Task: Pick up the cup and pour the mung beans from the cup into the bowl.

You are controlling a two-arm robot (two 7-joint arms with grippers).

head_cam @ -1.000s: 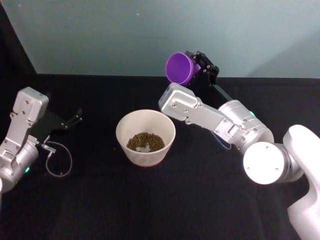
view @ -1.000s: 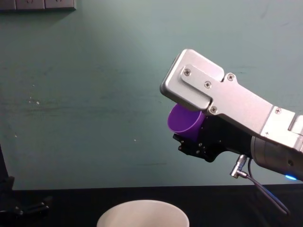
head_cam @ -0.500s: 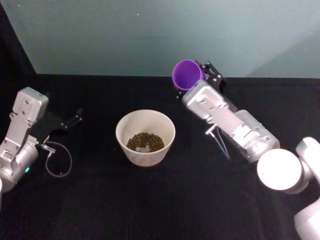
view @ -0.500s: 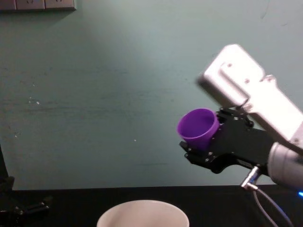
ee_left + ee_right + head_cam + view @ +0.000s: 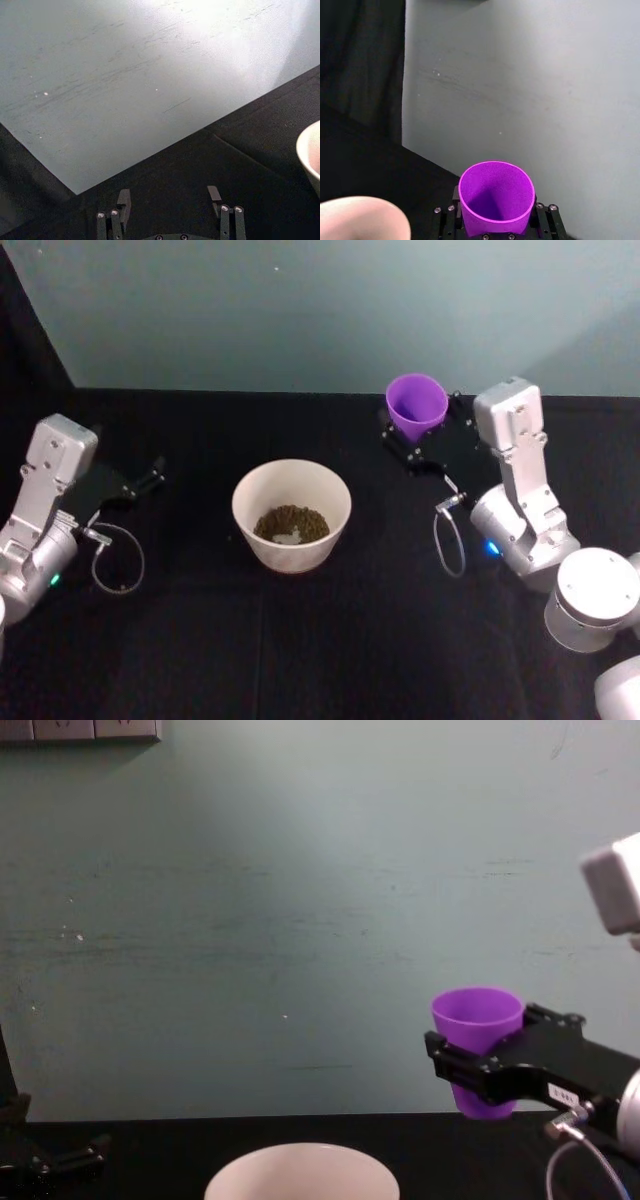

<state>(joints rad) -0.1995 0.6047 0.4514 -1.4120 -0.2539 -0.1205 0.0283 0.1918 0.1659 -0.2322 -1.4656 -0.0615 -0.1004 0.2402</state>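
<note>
Clamped between the black fingers of the right gripper (image 5: 418,440) is the cup (image 5: 417,404), held upright with its mouth facing up. In the chest view the same gripper (image 5: 470,1070) is seen reaching in from the right, its fingers closed around the lower half of the purple cup (image 5: 478,1035), which is held above the table and to the right of the bowl. From the right wrist view the cup (image 5: 496,197) is looked into from above; its inside appears bare purple, with no beans visible. The cup is kept up and to the right of the bowl (image 5: 291,514), apart from it, in front of the pale green wall (image 5: 320,310).

The off-white bowl is set near the middle of the black table (image 5: 330,660), and the mung beans (image 5: 290,524) are seen as a small olive-brown heap at its bottom. Its rim (image 5: 302,1172) is caught at the lower edge of the chest view.

The left gripper (image 5: 140,483) is parked at the left side of the table, well apart from the bowl. In the left wrist view its fingers (image 5: 124,202) are held spread, with nothing between them, and an edge of the bowl (image 5: 309,155) is caught at the side.
</note>
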